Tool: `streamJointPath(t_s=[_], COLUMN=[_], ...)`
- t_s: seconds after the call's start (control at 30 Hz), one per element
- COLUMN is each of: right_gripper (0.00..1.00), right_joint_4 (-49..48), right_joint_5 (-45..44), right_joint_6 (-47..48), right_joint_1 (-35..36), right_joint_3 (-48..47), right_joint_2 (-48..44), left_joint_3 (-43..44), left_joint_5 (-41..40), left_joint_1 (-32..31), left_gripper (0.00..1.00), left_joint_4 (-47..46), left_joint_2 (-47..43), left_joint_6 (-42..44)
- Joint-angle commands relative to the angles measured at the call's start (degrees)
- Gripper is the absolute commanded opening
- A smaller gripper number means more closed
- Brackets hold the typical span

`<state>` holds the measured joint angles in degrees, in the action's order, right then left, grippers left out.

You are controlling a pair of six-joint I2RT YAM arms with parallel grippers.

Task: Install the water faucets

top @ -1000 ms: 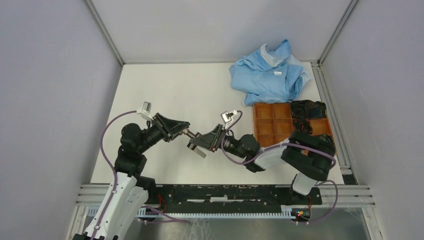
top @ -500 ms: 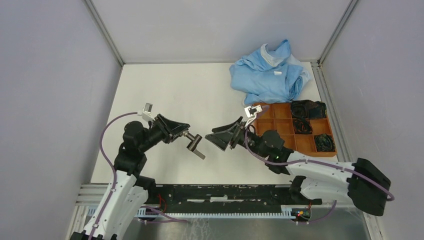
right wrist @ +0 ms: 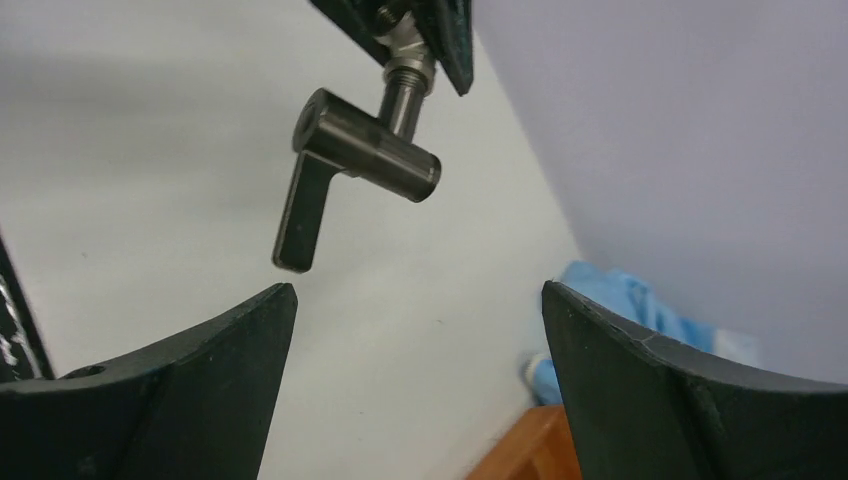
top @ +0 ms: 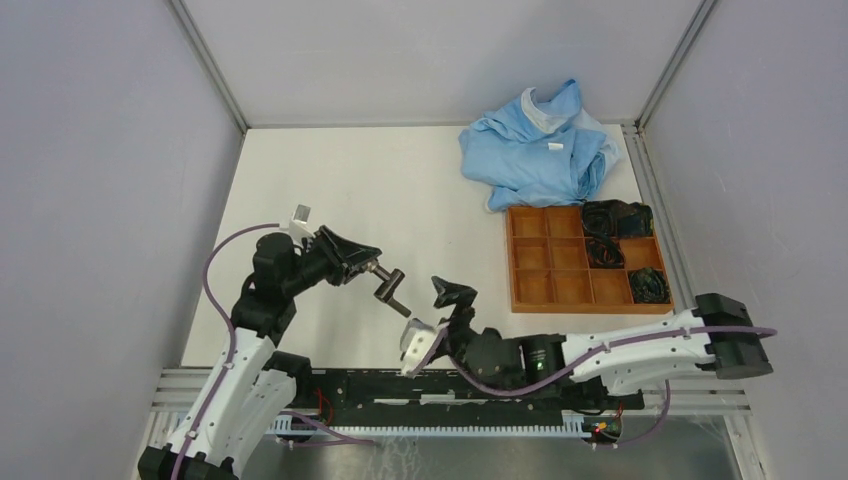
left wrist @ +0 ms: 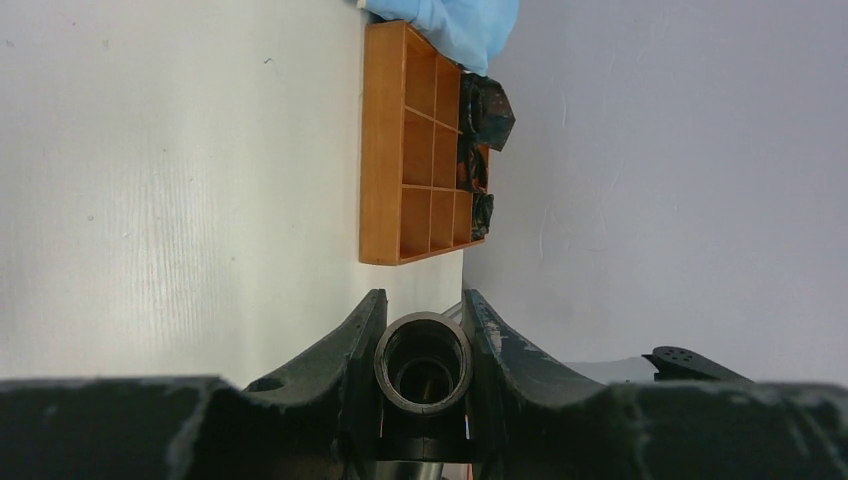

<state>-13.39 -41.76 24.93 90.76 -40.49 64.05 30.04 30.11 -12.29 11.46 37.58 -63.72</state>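
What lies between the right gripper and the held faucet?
Nothing. The right wrist view shows just air over bare table between the open right gripper and the faucet.

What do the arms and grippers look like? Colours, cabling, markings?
The left arm and right arm have white links and black joint housings. A purple cable runs along each to a white camera block at the wrist. The left gripper and right gripper are matte black, two tapered fingers. No markings readable.

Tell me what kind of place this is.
Probably a robot lab test cell: grey enclosure walls, a white table edged with aluminium rail, and an orange compartment tray.
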Motion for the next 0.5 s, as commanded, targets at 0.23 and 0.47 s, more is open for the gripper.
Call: streamJointPath(t_s=[0.23,0.47], right_gripper=[0.98,0.98], right_joint_4=[-43.01,-61.32], right_joint_5=[-14.96,-11.23], right_joint_6=[53.54,64.02], right_joint_1=[7.73,2.43], right_joint_3=[4.62,0.52], right_joint_2=[21.17,35.42], left_joint_3=[3.58,3.14], left_joint_5=[0.73,1.93], left_joint_1=[-0.01,0.00], left_gripper=[0.02,0.02], left_joint_4=[-0.98,-1.08], left_joint_2=[0.72,0.73], left_joint_6=[1.36,1.62])
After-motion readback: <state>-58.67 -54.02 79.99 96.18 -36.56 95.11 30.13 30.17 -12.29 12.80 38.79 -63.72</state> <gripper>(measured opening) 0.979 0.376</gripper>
